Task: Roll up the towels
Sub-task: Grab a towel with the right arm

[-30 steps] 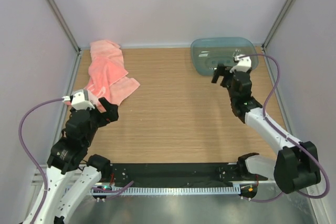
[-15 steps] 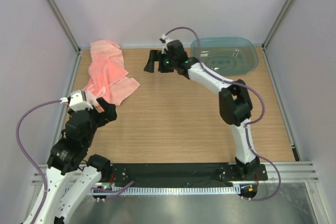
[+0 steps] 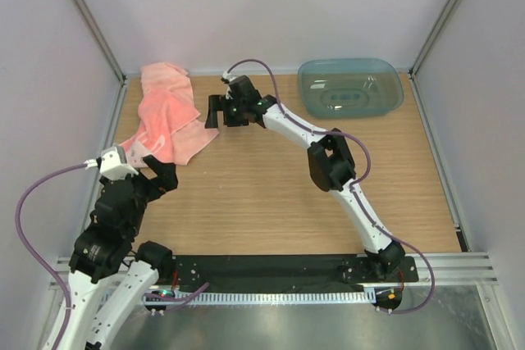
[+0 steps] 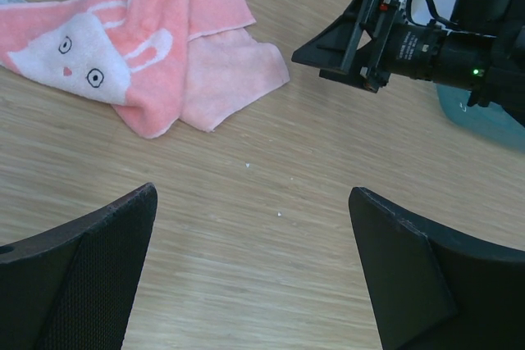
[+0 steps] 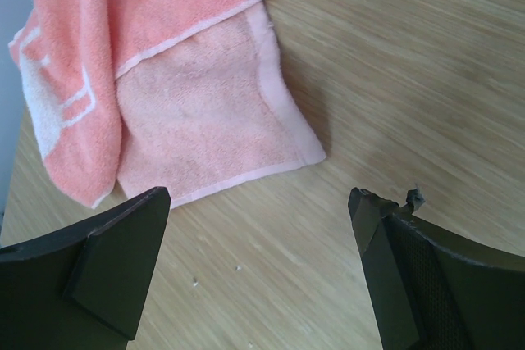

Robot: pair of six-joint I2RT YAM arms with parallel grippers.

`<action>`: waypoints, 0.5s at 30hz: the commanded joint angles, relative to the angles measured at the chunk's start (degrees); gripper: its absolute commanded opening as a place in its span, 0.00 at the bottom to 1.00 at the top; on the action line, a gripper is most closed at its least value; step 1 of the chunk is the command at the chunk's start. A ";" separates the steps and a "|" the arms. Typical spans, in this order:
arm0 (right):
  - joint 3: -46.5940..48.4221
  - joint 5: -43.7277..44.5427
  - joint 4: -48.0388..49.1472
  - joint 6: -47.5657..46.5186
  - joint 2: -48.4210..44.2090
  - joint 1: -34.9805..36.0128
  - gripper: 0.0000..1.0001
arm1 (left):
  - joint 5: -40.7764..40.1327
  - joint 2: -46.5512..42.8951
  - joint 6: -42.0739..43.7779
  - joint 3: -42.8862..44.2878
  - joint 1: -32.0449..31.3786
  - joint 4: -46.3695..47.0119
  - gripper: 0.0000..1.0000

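Observation:
The towels point(image 3: 168, 112) are salmon-pink and lie overlapped in a loose heap at the table's back left corner. In the left wrist view the towels point(image 4: 164, 38) show a white bunny face on the upper one. My right gripper point(image 3: 215, 111) reaches across the table and hovers open just right of the heap. Through its camera, the right gripper point(image 5: 258, 198) has bare wood between its fingers, and the lower corner of the towels point(image 5: 197, 120) lies just beyond them. My left gripper point(image 3: 157, 171) is open near the heap's front edge, and the left gripper point(image 4: 253, 202) holds nothing.
A translucent blue-green tub point(image 3: 350, 86) stands at the back right. Metal frame posts and pale walls close in the table on the left, right and back. My outstretched right arm point(image 3: 328, 153) crosses the middle of the table.
My right arm has swung from over the tub at the back right across to the towels on the left. My left gripper has stayed almost where it was.

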 commanded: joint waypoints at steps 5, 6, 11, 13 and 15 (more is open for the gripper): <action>12.75 1.77 -0.84 4.50 7.65 0.20 0.99 | -0.12 1.35 -0.41 0.34 0.11 0.58 1.00; 13.29 2.30 0.21 5.55 8.35 0.20 0.99 | -0.03 1.44 -0.41 0.34 0.02 0.66 1.00; 18.55 2.66 1.36 9.42 13.18 0.20 0.94 | 0.15 1.26 -0.41 0.34 0.02 0.67 1.00; 19.09 2.57 2.67 11.61 14.15 0.20 0.91 | 0.24 1.18 -0.41 0.25 0.11 0.84 1.00; 19.27 2.39 4.17 12.58 15.29 0.29 0.90 | 0.32 1.00 -0.50 0.25 0.02 0.75 1.00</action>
